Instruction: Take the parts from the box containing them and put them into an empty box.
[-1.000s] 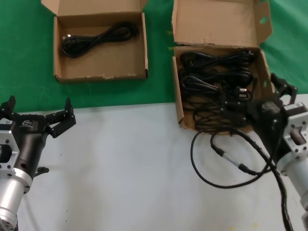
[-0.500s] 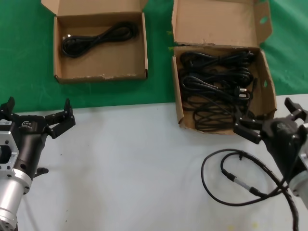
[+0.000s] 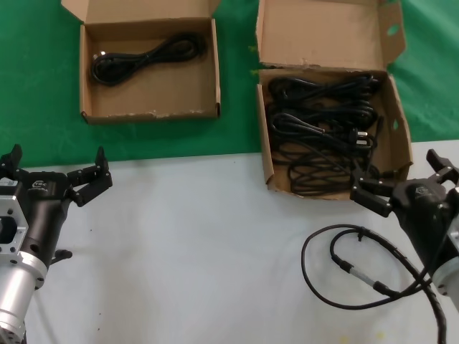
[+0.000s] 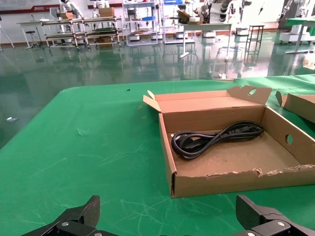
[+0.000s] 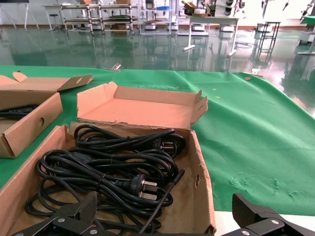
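Note:
The larger brown box (image 3: 323, 32) at the back right holds several coiled black power cords (image 3: 323, 115). The smaller squarish box (image 3: 136, 8) at the back left holds one coiled cord (image 3: 143, 57). My right gripper (image 3: 401, 178) is open and empty, just in front of the larger box's front right corner. In the right wrist view its open jaws (image 5: 165, 216) face the cords (image 5: 113, 167) over the front wall. My left gripper (image 3: 57, 166) is open and empty over the white table at the left, facing the smaller box (image 4: 221, 184) and its cord (image 4: 216, 137).
A thin looping black wire with silver connectors (image 3: 358, 269) lies on the white table (image 3: 201, 251) beside my right arm. Green cloth (image 3: 43, 86) covers the back half under both boxes. The larger box's corner shows at the edge of the left wrist view (image 4: 300, 103).
My right gripper has drawn back from over the larger box's front to just before it, empty. The thin wire loop shifted right with the arm. The left arm has not moved.

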`<state>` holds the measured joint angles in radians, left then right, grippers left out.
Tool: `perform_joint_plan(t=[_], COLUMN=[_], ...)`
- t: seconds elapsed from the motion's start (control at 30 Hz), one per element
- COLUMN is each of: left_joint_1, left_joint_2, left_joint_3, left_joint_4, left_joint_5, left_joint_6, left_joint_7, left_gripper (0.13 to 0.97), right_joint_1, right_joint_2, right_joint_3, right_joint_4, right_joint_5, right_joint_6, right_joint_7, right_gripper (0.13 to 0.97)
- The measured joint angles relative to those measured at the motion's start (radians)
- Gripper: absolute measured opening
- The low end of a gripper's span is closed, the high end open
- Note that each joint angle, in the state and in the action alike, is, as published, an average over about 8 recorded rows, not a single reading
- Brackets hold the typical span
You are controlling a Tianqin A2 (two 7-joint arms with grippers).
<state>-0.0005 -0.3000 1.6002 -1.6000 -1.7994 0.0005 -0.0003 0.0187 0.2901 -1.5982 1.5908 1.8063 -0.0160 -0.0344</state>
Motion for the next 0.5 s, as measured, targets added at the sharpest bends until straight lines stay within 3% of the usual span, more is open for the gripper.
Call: perform_joint_plan(t=[0.5], left_joint_1=[0.000], left_joint_2=[0.000], left_joint_3=[0.000], left_joint_4=[0.000], left_joint_5=[0.000], left_joint_6=[0.000], left_joint_7=[0.000], left_gripper=[0.966], right_joint_1=[0.000], right_joint_2=[0.000], right_joint_3=[0.000], right_joint_4=[0.000], right_joint_5=[0.000], right_joint_6=[0.000], right_joint_7=[0.000], right_gripper=[0.966])
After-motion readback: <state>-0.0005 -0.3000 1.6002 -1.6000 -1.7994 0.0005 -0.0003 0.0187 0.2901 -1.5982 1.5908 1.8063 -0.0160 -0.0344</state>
